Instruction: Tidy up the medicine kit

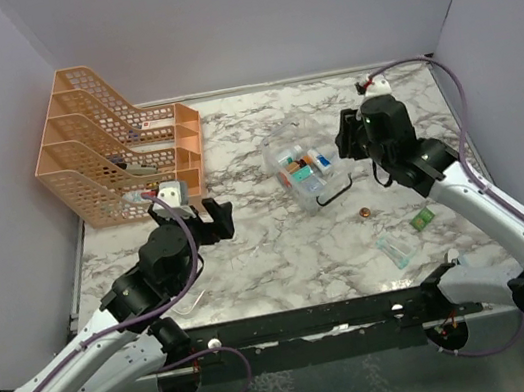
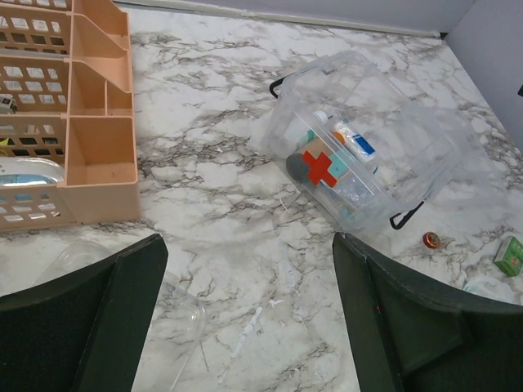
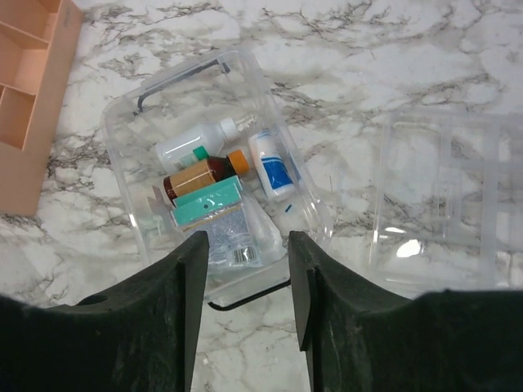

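The medicine kit, a clear plastic box with black handles, lies open in the middle of the marble table. In the right wrist view the kit holds a white bottle, a brown bottle, a blue-labelled tube, a teal box and a clear packet. A clear plastic tray lies beside it. My right gripper hovers part-open by the kit's right side, nothing between its fingers. My left gripper is wide open left of the kit, empty.
An orange mesh file rack stands at the back left. Near the right arm lie a small copper-coloured round piece, a green packet and a clear packet. A clear plastic piece lies under my left gripper.
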`<state>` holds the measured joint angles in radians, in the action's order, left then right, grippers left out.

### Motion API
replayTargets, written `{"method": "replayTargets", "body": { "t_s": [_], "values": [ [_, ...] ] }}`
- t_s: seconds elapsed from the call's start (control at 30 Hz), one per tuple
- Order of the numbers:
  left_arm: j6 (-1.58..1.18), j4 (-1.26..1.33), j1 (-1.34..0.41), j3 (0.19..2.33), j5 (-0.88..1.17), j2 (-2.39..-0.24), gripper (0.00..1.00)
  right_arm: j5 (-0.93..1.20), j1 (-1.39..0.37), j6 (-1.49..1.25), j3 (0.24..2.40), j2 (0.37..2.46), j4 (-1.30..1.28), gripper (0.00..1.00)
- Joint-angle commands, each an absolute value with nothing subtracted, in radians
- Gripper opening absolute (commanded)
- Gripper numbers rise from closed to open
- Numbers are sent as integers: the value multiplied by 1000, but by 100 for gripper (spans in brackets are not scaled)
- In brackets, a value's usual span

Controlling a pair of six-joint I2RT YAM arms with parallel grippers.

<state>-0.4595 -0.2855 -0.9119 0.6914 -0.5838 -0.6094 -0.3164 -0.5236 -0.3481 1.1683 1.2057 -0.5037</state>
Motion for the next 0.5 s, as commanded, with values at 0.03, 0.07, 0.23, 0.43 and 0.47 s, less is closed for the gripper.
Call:
{"method": "replayTargets", "body": {
  "t_s": [0.03, 0.07, 0.23, 0.43, 0.47],
  "values": [
    [-457, -274, -915, 706, -534, -634, 86, -404, -519, -476, 1044, 1078, -581, 48],
    [-458, -275, -915, 707, -529, -638, 86, -408, -520, -491, 1027, 1052, -595, 49],
    [-464, -276, -914, 708, -498, -667, 86, -417, -519, -560, 949, 965, -668, 58],
    [-467, -281, -914, 720, -476, -725, 88, -355, -518, -617, 865, 925, -673, 59],
    [-468, -282, -914, 720, -473, -735, 89, -359, -518, -626, 857, 927, -672, 59]
  ]
}}
